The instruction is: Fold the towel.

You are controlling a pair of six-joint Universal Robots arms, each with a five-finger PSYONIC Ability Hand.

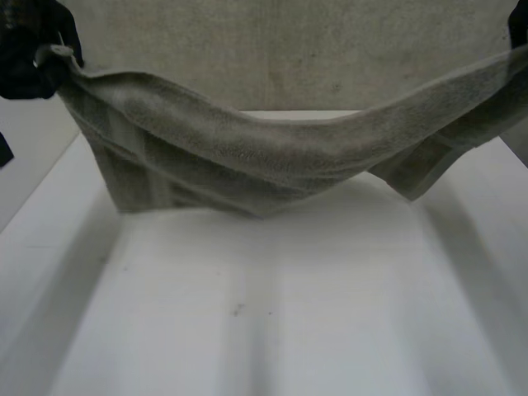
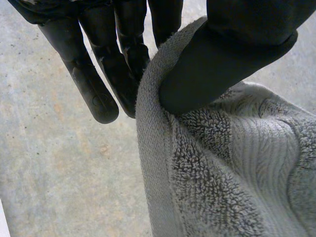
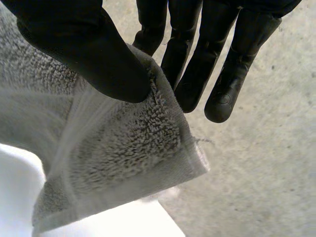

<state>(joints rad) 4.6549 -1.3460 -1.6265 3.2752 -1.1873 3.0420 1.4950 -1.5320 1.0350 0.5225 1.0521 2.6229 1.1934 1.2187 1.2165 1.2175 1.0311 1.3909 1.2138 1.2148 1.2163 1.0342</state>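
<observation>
A grey-green towel (image 1: 247,157) hangs in the air above the white table (image 1: 272,305), sagging in the middle between both hands. My left hand (image 1: 33,58) holds one upper corner of it; the thumb (image 2: 222,64) presses the towel (image 2: 222,168) against the fingers (image 2: 123,64). My right hand (image 1: 518,29) holds the opposite upper corner, with its thumb (image 3: 94,54) pinching the towel (image 3: 113,153) against the fingers (image 3: 197,69). The towel's lower fold hangs just above the table's far part.
Beyond the table lies a grey concrete floor (image 1: 289,49). The table's far edge (image 1: 301,113) shows behind the sagging towel. A corner of the table (image 3: 123,219) lies below the right hand.
</observation>
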